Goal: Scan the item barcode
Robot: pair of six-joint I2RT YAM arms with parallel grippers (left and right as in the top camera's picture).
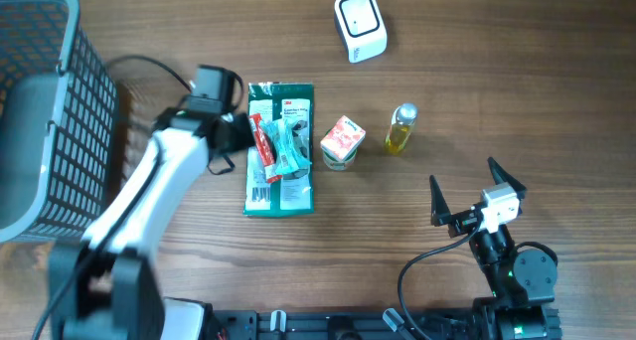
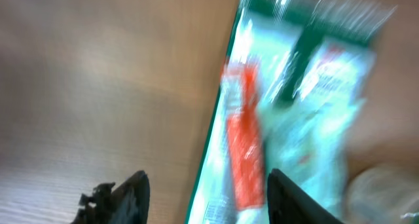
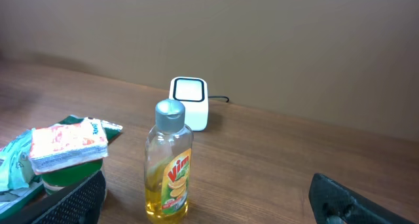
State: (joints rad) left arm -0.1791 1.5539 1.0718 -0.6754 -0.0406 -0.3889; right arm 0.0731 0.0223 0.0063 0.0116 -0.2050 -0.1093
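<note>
L fingers (image 2: 127, 192): part-spread, nothing pinched as far as the blurred wrist view shows. They straddle the long L edge of the green 3M pack (image 1: 280, 149): one finger over bare bench (image 1: 517, 72), the other over the pack's face next to the red strip. Can't tell if either tip touches it.

Step in hand, by my read: pick-up approach on the pack, pre-grasp. No lift yet; the pack lies flat, mid-bench, a bit L of centre, long axis running far edge to near edge.

Next move calls for: getting a finger under that thin edge, or tipping it, as a flat film pack gives little to bite. Then pinch, lift and carry toward the scanner (image 1: 360, 25), which sits near the far edge, R of centre, w/ the barcode side turned to its window. A barcode-like label shows at the pack's near end, L side.

R fingers (image 3: 347, 198): wide apart, empty, parked near the near edge on the R, well apart from the pack.

Other stuff: small carton (image 1: 341, 141) just R of the pack, Vim bottle (image 1: 401, 128) upright beyond it, mesh basket (image 1: 91, 86) at the L edge.
</note>
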